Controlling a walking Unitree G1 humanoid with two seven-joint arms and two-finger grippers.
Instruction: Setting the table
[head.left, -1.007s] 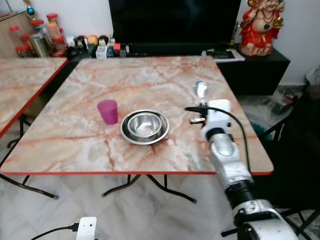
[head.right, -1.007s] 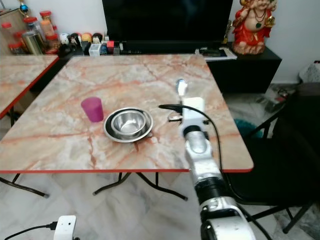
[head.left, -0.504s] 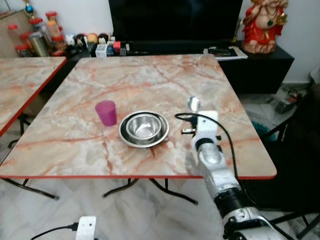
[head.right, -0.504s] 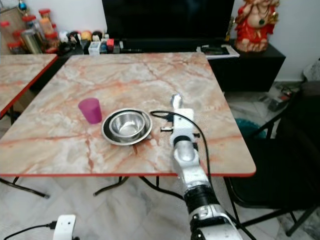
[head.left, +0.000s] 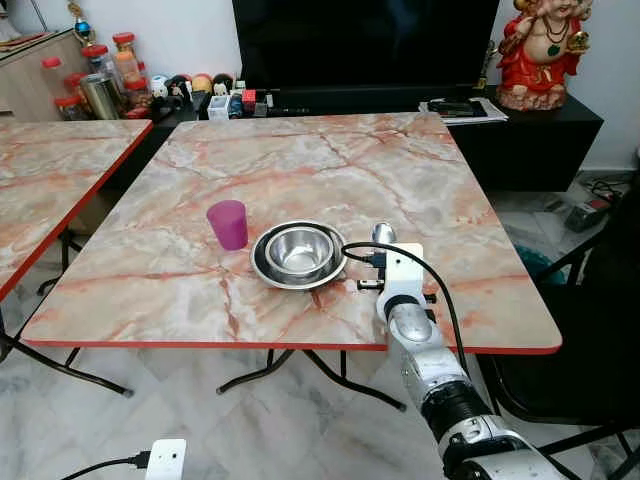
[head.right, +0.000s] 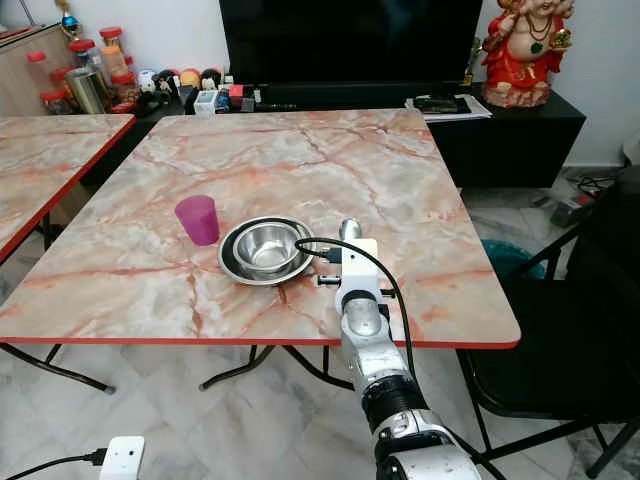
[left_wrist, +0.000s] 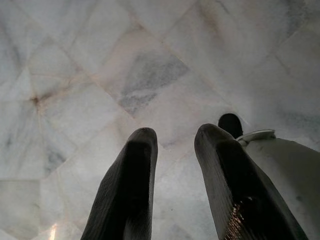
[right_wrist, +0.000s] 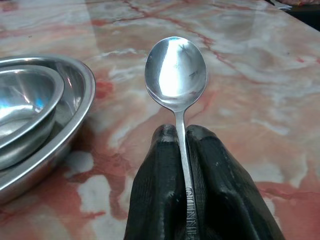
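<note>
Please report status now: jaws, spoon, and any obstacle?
Right gripper jaws shut on spoon, low beside plate. Left gripper idle over floor. No obstacle.

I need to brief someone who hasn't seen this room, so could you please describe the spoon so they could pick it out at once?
Start at the marble-patterned table with the red edge, in front of the black television. Near its front edge sits a steel bowl on a steel plate, with a purple cup to its left. The spoon is just right of the plate, pinched in the right gripper, its shiny bowl pointing away from the robot.

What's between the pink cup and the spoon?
The steel bowl on its plate sits between the cup and the spoon, seen in the left eye view.
</note>
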